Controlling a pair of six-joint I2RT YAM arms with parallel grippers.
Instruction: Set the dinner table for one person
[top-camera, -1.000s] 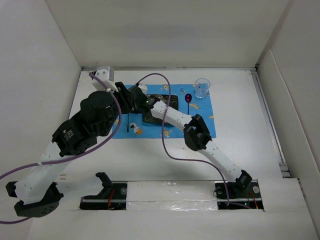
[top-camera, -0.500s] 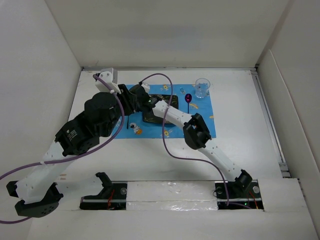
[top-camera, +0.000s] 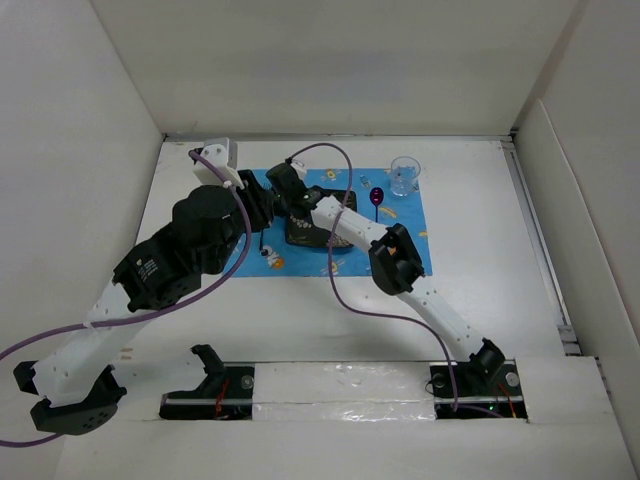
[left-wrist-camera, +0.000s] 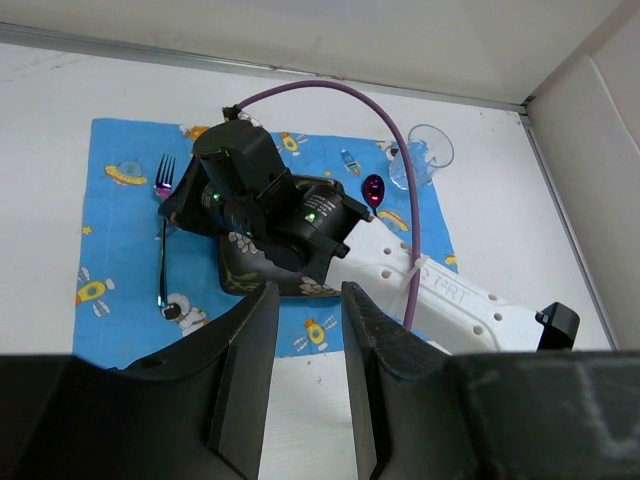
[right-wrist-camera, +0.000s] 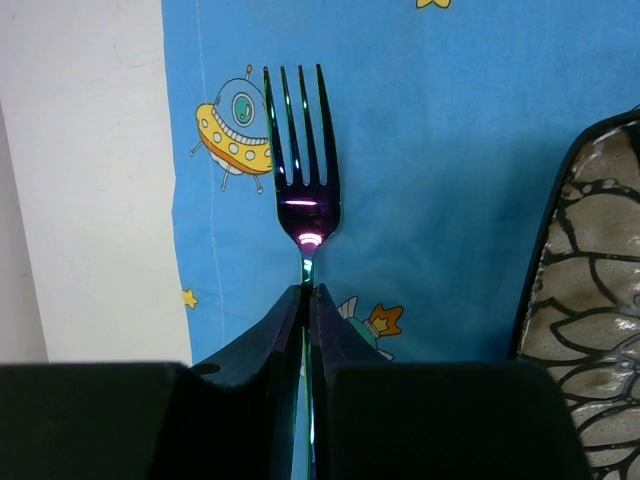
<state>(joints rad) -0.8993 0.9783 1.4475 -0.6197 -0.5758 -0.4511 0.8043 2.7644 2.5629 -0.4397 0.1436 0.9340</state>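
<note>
right gripper (right-wrist-camera: 305, 300) is pinching the fork (right-wrist-camera: 303, 205) by its skinny neck over the placemat (right-wrist-camera: 450, 150) on the white table (top-camera: 480, 300), beside the plate (right-wrist-camera: 590, 300); left gripper (left-wrist-camera: 307, 295) hangs spread, empty; reckon the fork could swivel in that thin pinch and land crooked.

The left arm (top-camera: 150, 275) and right arm (top-camera: 440, 320) were white plastic links joined by bulky black motor housings, each trailing a glossy purple cable (top-camera: 330, 275). Small green lights (left-wrist-camera: 310, 213) dotted the right wrist, and its perforated link bore grey "PRT" lettering (left-wrist-camera: 438, 289). The left end effector (left-wrist-camera: 310, 292) had matte black fingers (left-wrist-camera: 245, 385).
</note>
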